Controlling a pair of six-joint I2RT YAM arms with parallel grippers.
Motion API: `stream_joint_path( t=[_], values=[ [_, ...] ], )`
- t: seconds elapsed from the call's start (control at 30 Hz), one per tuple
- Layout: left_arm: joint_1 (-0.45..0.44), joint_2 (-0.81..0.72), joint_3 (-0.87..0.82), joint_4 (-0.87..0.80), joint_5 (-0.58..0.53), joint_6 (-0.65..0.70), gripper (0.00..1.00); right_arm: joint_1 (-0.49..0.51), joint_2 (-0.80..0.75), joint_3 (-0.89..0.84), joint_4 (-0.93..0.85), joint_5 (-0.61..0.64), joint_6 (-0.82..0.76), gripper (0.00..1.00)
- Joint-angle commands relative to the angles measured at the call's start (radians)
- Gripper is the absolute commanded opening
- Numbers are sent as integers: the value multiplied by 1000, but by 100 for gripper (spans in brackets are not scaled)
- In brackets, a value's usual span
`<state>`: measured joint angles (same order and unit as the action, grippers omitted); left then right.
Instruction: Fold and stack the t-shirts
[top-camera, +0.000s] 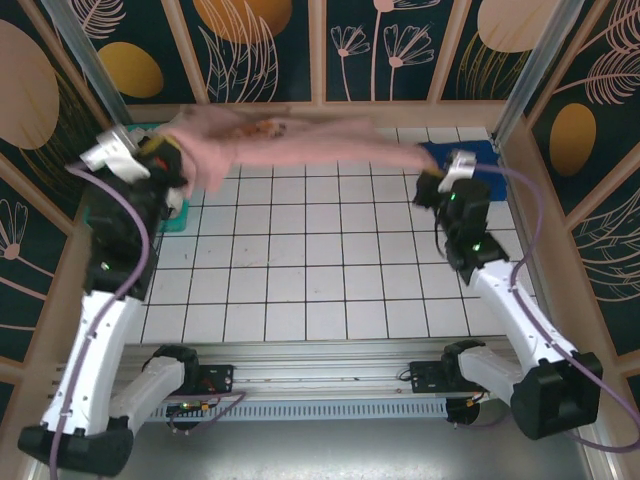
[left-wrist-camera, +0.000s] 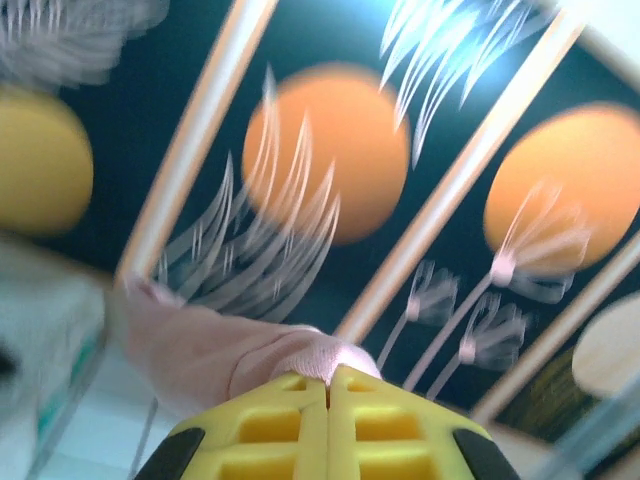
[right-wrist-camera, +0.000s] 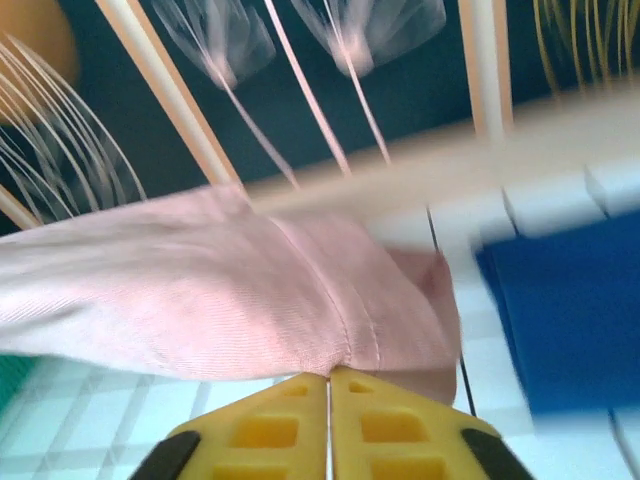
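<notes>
A dusty-pink t-shirt (top-camera: 290, 140) hangs stretched in the air across the back of the table, its small chest print facing up. My left gripper (top-camera: 172, 165) holds its left end; in the left wrist view the yellow jaws (left-wrist-camera: 328, 378) are pressed together on a bunched pink fold (left-wrist-camera: 230, 350). On the other side, my right gripper (top-camera: 425, 168) pinches the shirt's end, and the right wrist view has the jaws (right-wrist-camera: 329, 375) closed on the pink hem (right-wrist-camera: 200, 290). A royal-blue t-shirt (top-camera: 485, 160) lies flat at the back right, also blue t-shirt (right-wrist-camera: 570, 310).
A teal plastic basket (top-camera: 176, 222) stands at the back left beside the left arm. Patterned wall panels and wooden posts (top-camera: 316, 50) enclose the white tiled table (top-camera: 320, 260) on three sides.
</notes>
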<state>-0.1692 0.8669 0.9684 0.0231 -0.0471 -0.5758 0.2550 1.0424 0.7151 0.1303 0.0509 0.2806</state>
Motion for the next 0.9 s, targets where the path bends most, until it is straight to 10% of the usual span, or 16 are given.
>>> stream_joint_path(
  t=[0.0, 0.1, 0.33, 0.6, 0.87],
  values=[
    [-2, 46, -302, 33, 126, -171, 0, -8, 18, -183, 45, -15, 127, 34],
    [-4, 89, -445, 47, 155, -219, 0, -9, 54, -208, -74, -60, 202, 54],
    [-4, 146, -522, 64, 86, -219, 0, 20, 120, -135, -90, -102, 233, 63],
    [-4, 172, -474, 13, 22, -179, 1, 32, 664, 323, -93, -76, 56, 64],
    [-4, 189, -460, -50, -18, -152, 65, 88, 1160, 926, -278, -19, -90, 59]
  ],
)
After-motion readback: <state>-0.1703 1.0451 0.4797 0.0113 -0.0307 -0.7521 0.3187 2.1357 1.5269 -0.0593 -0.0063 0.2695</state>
